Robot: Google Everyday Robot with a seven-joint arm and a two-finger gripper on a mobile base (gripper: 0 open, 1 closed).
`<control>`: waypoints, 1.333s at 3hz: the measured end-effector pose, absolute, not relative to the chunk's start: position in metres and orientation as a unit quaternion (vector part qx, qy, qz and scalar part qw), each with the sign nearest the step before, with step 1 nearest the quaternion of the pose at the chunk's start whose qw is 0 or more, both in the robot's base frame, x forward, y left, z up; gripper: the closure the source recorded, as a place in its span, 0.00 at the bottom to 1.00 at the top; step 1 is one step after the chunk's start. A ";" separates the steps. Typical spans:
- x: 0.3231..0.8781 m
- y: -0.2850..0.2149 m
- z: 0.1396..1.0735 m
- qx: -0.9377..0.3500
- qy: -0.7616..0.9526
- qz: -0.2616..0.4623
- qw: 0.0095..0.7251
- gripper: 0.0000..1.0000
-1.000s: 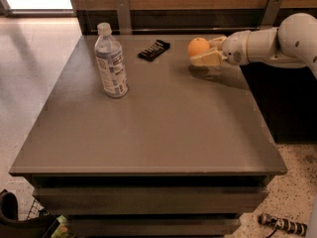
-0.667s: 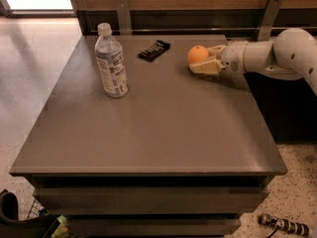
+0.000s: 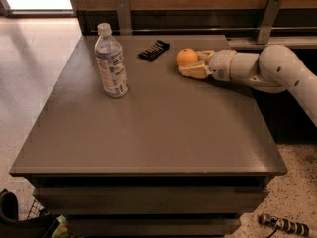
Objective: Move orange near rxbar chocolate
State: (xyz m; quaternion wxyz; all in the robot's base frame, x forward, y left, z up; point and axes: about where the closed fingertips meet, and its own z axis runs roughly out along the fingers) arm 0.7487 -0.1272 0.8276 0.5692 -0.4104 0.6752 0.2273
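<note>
Hand (image 3: 192, 63) sits at the back right of the counter (image 3: 158, 133), reaching in from the right side on a white arm (image 3: 267, 71) that lies low and nearly level over the top. Two tan fingers (image 3: 195, 72) point left. The near one runs along the front of the orange (image 3: 187, 56), the far one shows just behind and to the right of it. Fruit is pinched between them, so the hand reads as clamped on the orange.

Orange is low, right at counter level. Can't tell if it touches the surface or hangs just off it.

Rxbar chocolate (image 3: 154, 50) lies flat on the counter to the left of the orange, slightly further back, angled diagonally. Black wrapper, pale print, text not readable. Bar and orange are near each other but not touching, with a strip of bare counter between them. Near fingertip is the closest part of the hand to the bar, also clear of it.

Water bottle (image 3: 111, 63) stands upright on the left half of the counter, cap on, label facing front. It's well apart from the orange and closer to the bar, in front of and left of it.

Behind the counter is a wood wall panel with two metal brackets (image 3: 267, 16).
</note>
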 end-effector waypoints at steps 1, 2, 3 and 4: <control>0.752 -0.114 0.838 -0.407 0.663 0.232 0.584 1.00; 0.754 -0.108 0.852 -0.406 0.652 0.232 0.597 1.00; 0.756 -0.106 0.856 -0.404 0.650 0.233 0.600 1.00; 0.762 -0.107 0.850 -0.388 0.661 0.240 0.595 1.00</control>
